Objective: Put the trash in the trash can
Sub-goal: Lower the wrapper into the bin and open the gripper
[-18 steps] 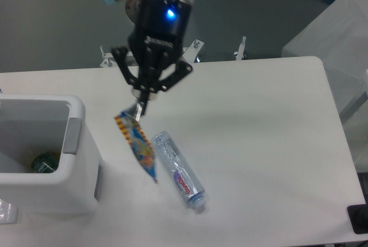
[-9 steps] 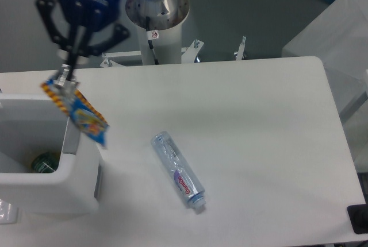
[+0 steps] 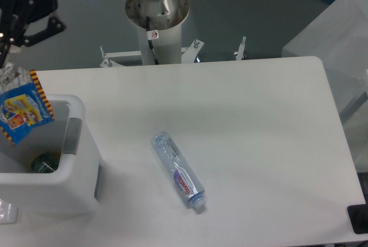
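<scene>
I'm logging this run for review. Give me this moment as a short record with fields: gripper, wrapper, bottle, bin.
gripper: gripper at far left above the bin, fingers shut on the wrapper's foil end
wrapper: blue snack wrapper hanging in the air over the bin opening
bottle: clear plastic bottle lying on its side on the white table, untouched
bin: white trash can at left, a green item already inside

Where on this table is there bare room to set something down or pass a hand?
The right half of the table is bare, from the bottle to the right edge. So is the far strip beside the arm's base. The left is crowded: the trash can, with the gripper holding the wrapper over it.
</scene>
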Available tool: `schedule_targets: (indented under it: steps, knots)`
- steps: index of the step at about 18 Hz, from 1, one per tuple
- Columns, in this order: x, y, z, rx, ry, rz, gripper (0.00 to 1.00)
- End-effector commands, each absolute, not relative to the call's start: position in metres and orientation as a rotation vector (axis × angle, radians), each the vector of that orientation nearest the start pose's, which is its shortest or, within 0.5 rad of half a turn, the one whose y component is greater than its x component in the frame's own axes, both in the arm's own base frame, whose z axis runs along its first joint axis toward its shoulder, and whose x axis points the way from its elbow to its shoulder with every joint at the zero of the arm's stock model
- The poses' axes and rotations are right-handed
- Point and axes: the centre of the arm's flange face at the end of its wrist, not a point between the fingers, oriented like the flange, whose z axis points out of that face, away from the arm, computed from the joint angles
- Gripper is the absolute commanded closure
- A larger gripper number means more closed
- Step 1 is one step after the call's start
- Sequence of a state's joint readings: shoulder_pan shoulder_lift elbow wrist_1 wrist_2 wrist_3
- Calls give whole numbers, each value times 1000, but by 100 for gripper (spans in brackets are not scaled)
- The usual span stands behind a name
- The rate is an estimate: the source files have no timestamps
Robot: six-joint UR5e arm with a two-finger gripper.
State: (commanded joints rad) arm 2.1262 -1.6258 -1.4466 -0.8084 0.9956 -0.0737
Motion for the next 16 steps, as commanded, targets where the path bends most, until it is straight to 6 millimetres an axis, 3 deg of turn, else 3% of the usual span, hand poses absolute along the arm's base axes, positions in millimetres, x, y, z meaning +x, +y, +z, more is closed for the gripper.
schedule_targets:
  steps: [11, 16]
  knots:
    - [-140, 595, 588, -2214, -378, -398, 96]
    - [-142, 598, 573, -2236, -393, -406, 95]
